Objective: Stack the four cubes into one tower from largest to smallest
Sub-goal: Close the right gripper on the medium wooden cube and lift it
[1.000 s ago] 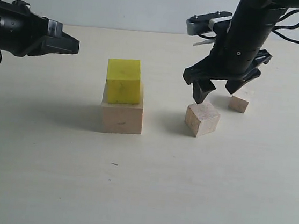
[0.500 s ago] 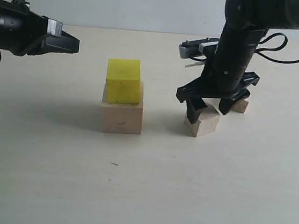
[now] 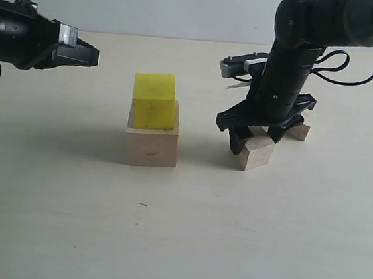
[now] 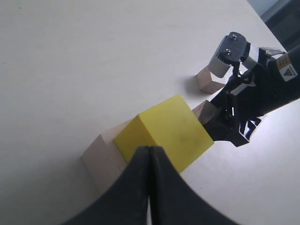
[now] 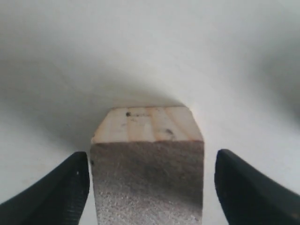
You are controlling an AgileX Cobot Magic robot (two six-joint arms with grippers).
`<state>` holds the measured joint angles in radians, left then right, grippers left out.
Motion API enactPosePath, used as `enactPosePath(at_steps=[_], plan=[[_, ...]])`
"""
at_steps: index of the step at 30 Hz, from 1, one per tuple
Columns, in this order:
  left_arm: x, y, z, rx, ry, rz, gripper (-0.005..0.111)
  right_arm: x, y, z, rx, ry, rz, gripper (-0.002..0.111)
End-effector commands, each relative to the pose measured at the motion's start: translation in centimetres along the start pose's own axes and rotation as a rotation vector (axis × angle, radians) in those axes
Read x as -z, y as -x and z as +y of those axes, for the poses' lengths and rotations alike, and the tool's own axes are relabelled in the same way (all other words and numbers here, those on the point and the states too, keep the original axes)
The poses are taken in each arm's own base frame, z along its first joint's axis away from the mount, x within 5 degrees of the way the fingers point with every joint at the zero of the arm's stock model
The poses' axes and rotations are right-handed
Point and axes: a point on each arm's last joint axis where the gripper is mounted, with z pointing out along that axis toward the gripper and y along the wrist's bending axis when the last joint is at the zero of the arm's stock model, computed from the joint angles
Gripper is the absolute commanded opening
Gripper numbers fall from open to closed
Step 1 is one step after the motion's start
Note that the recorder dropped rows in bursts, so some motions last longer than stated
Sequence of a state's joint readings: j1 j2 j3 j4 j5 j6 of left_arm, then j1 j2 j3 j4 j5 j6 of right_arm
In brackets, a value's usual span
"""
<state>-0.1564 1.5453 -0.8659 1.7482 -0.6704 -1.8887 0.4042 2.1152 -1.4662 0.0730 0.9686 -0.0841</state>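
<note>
The pale bare-wood medium cube [image 3: 255,154] rests on the cream tabletop [image 3: 174,246], at about three o'clock from the bright yellow cube [image 3: 154,100], which already sits on the large pale wood cube [image 3: 152,147]. The small pale wood cube [image 3: 300,132] lies near the medium one, at about two o'clock. The right gripper [image 3: 254,139] straddles the medium cube with its jaws spread. The right wrist view shows a gap on either side between jaw and wood, so nothing is gripped yet. The left gripper [image 4: 149,157] hangs at about ten o'clock of the stack, its jaws pressed together on nothing. The block looks light, rigid and dry-grained, unlikely to slip or crush. I would pinch it squarely on two opposite flat faces around mid-height, since a grip across the corners could twist it.
</note>
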Motion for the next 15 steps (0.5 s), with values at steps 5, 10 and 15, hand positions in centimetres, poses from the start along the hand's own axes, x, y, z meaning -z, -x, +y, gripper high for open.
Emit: enactPosePath(at_steps=[5, 10, 15], plan=[[0.2, 0.0, -0.1, -0.006, -0.001, -0.006, 0.000, 0.1, 0.1, 0.1, 0.030, 0.000, -0.001, 0.024], [0.2, 0.0, -0.1, -0.005, -0.001, -0.006, 0.000, 0.4, -0.5, 0.1, 0.062, 0.000, 0.053, 0.000], [0.2, 0.0, -0.2, -0.008, -0.009, -0.004, 0.000, 3.1, -0.5, 0.1, 0.138, -0.018, 0.012, 0.000]])
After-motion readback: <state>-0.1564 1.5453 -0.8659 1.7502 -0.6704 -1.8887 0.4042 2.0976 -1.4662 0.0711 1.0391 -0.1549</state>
